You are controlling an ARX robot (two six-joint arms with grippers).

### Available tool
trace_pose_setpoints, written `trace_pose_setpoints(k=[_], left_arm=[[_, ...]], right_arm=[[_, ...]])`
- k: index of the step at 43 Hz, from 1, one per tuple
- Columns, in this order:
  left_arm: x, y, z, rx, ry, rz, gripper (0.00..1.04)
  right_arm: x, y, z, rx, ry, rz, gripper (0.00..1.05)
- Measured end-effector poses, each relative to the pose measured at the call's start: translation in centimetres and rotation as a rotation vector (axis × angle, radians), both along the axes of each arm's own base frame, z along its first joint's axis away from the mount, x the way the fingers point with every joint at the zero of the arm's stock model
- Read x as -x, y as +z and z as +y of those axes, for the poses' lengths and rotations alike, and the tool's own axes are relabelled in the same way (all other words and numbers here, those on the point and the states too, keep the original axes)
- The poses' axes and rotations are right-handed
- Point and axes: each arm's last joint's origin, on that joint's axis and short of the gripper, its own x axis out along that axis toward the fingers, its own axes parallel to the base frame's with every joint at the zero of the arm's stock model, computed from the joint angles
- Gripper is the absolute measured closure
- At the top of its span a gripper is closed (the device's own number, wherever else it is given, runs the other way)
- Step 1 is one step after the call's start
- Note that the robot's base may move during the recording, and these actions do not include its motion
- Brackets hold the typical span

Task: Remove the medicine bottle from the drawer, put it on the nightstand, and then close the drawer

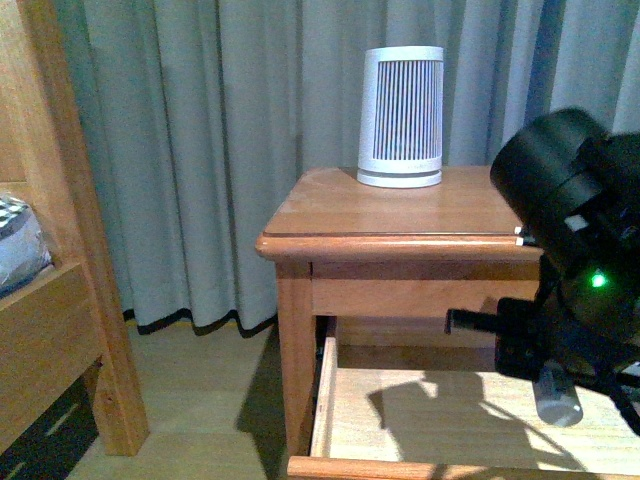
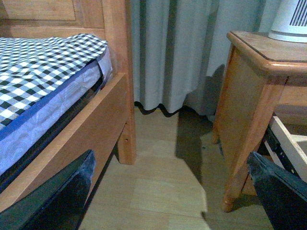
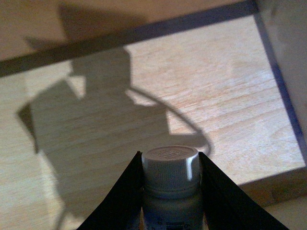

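My right gripper (image 3: 170,165) is shut on the medicine bottle (image 3: 171,187), a small white bottle with a ribbed cap, pinched between both black fingers. In the front view the medicine bottle (image 1: 557,394) hangs below the black right arm, just above the pale floor of the open drawer (image 1: 440,420). The nightstand (image 1: 400,215) has a reddish-brown top directly above the drawer. My left gripper (image 2: 170,165) stands open over the floor between the bed and the nightstand (image 2: 249,100), holding nothing.
A tall white ribbed device (image 1: 401,117) stands at the back of the nightstand top. A wooden bed frame (image 2: 76,129) with a checked mattress lies to the left. Grey curtains (image 1: 200,150) hang behind. The drawer's front rail (image 1: 400,467) juts toward me.
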Motion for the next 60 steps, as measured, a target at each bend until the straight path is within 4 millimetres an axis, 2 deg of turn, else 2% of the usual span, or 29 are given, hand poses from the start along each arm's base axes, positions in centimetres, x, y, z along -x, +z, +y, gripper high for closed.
trace_pose_setpoints(k=[11,14,18,21,24,27,31,35,40,49,54,55,60], left_arm=[[0.0,0.0,0.0,0.0,0.0,0.0,0.07],[0.0,0.0,0.0,0.0,0.0,0.0,0.07],[0.0,0.0,0.0,0.0,0.0,0.0,0.07],[0.0,0.0,0.0,0.0,0.0,0.0,0.07],[0.0,0.0,0.0,0.0,0.0,0.0,0.07],[0.0,0.0,0.0,0.0,0.0,0.0,0.07],[0.0,0.0,0.0,0.0,0.0,0.0,0.07],[0.0,0.0,0.0,0.0,0.0,0.0,0.07],[0.0,0.0,0.0,0.0,0.0,0.0,0.07],[0.0,0.0,0.0,0.0,0.0,0.0,0.07],[0.0,0.0,0.0,0.0,0.0,0.0,0.07],[0.0,0.0,0.0,0.0,0.0,0.0,0.07],[0.0,0.0,0.0,0.0,0.0,0.0,0.07]], right_arm=[[4.7,4.4,0.5,-0.039,0.019,-0.13,0.75],[5.3,5.8,0.2,-0.027,0.007,-0.194,0.75],[5.4,8.7,-0.7,-0.005,-0.008,-0.317,0.75],[4.9,10.9,-1.6,-0.003,-0.01,-0.371,0.75],[3.5,13.4,-3.0,-0.001,-0.021,-0.412,0.75],[0.9,15.8,-4.5,0.004,-0.029,-0.431,0.75],[-3.0,17.3,-5.9,0.029,-0.043,-0.439,0.75],[-6.7,17.0,-6.4,0.072,-0.052,-0.432,0.75],[-9.9,14.4,-6.3,0.09,-0.025,-0.332,0.75],[-12.4,10.4,-6.1,0.135,-0.027,-0.221,0.75],[-12.8,10.2,-6.1,0.156,-0.02,-0.225,0.75],[-12.8,10.1,-6.1,0.16,-0.017,-0.224,0.74],[-13.0,10.3,-6.1,0.161,-0.016,-0.259,0.49]])
